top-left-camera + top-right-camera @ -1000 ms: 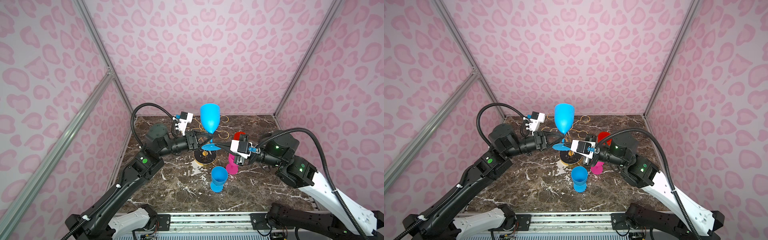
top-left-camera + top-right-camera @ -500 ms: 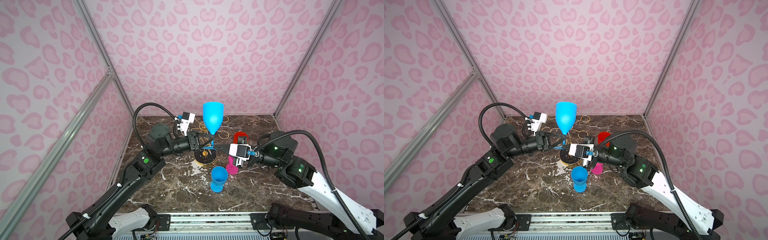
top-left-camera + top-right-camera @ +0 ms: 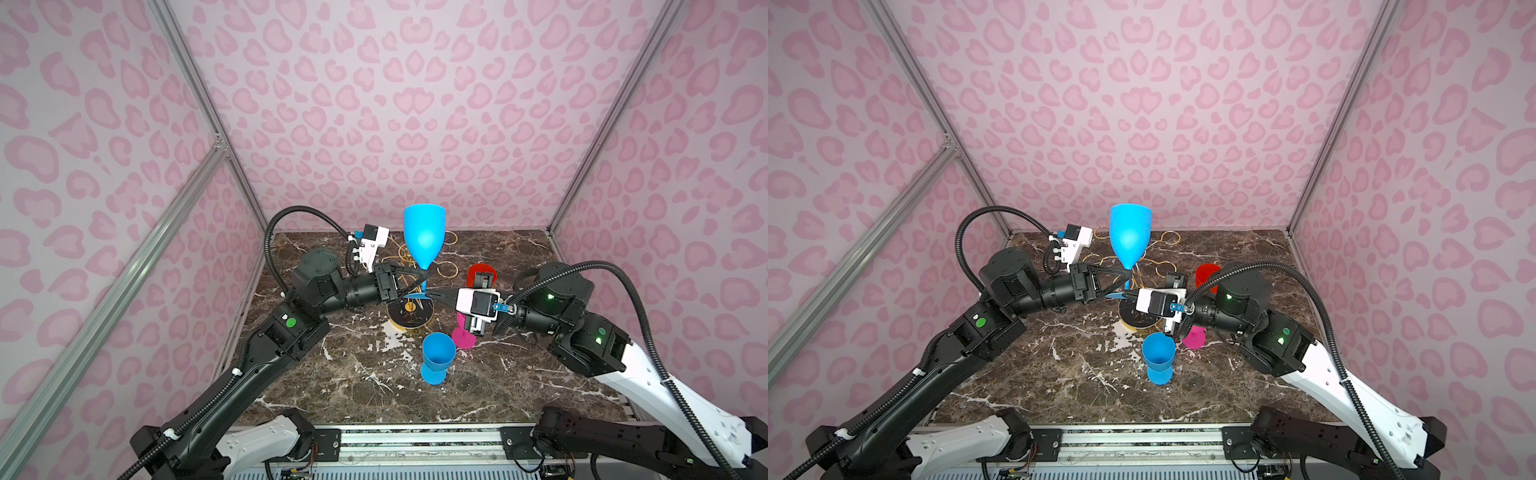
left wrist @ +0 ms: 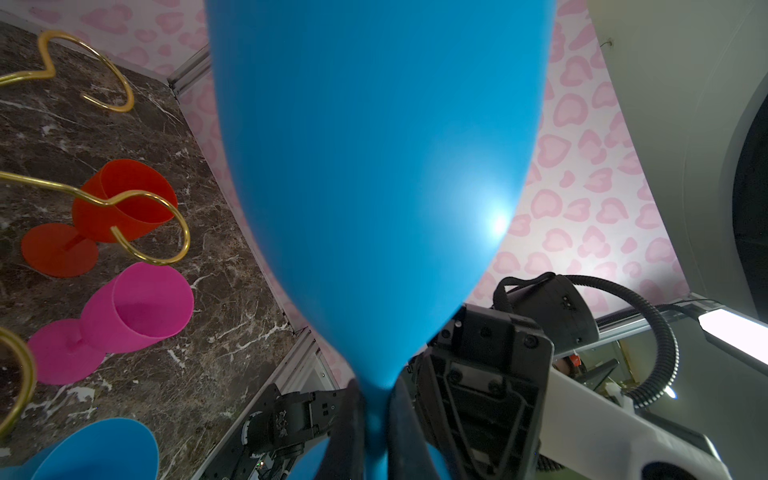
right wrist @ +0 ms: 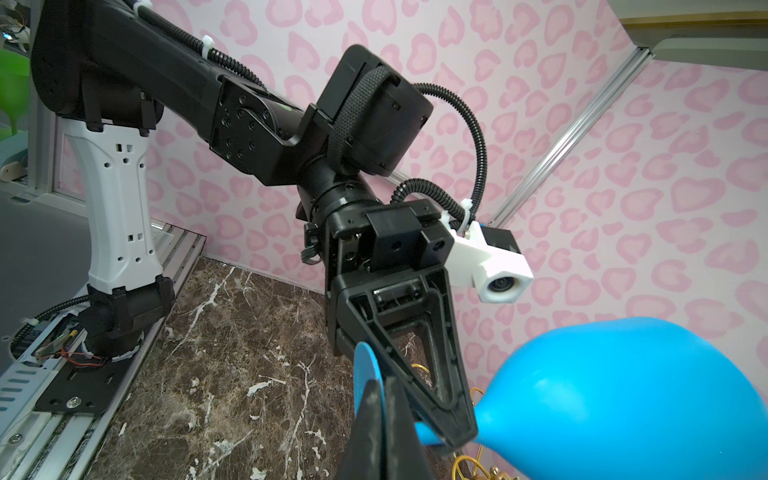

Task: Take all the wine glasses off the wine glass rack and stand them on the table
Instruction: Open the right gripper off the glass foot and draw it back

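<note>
A blue wine glass (image 3: 424,241) (image 3: 1129,237) stands upright in the air above the wine glass rack, whose round black base (image 3: 409,318) (image 3: 1138,322) rests on the marble table. Gold rack loops (image 4: 158,232) spread behind and beside the glass. My left gripper (image 3: 423,277) (image 4: 376,415) is shut on the glass's stem just under the bowl. My right gripper (image 3: 428,295) (image 5: 380,399) is shut on the edge of the glass's flat foot (image 5: 368,365). The bowl (image 4: 374,166) fills most of the left wrist view.
A second blue glass (image 3: 436,361) stands upright in front of the rack. A pink glass (image 3: 463,336) sits just right of it, partly behind my right gripper. Further back on the right is a red glass (image 3: 482,272). Pink patterned walls enclose the table.
The left jaws have closed on the stem. The glass was already upright and has barely moved. The right gripper still holds the foot.
</note>
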Available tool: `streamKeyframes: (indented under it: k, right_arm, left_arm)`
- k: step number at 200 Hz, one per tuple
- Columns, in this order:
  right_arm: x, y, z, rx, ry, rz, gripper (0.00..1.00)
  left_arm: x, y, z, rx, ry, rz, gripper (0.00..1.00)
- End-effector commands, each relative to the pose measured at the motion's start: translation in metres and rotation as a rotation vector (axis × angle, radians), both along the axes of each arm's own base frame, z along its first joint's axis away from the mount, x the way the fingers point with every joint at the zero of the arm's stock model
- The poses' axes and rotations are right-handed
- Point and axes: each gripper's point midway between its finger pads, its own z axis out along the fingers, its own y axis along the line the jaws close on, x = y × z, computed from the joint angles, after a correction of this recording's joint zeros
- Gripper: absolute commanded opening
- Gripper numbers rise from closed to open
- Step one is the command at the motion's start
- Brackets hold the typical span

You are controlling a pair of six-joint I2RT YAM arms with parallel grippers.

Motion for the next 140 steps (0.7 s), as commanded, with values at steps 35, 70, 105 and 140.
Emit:
streamKeyframes:
  k: [35, 70, 105, 140]
  right_arm:
    - [0.010, -0.017, 0.012, 0.083, 0.010, -0.115, 0.99]
    - [0.005, -0.043, 0.039, 0.229, 0.022, -0.176, 1.00]
    - [0.020, -0.073, 0.065, 0.394, 0.125, -0.318, 1.00]
    - [0.056, -0.095, 0.067, 0.478, 0.329, -0.541, 1.00]
  left_arm:
    - [-0.002, 0.011, 0.009, -0.005, -0.091, 0.045, 0.04]
    - [0.007, 0.031, 0.005, 0.032, -0.136, 0.145, 0.04]
    - [0.010, 0.052, 0.001, 0.142, -0.252, 0.250, 0.04]
    - [0.013, 0.075, -0.010, 0.291, -0.380, 0.344, 0.04]
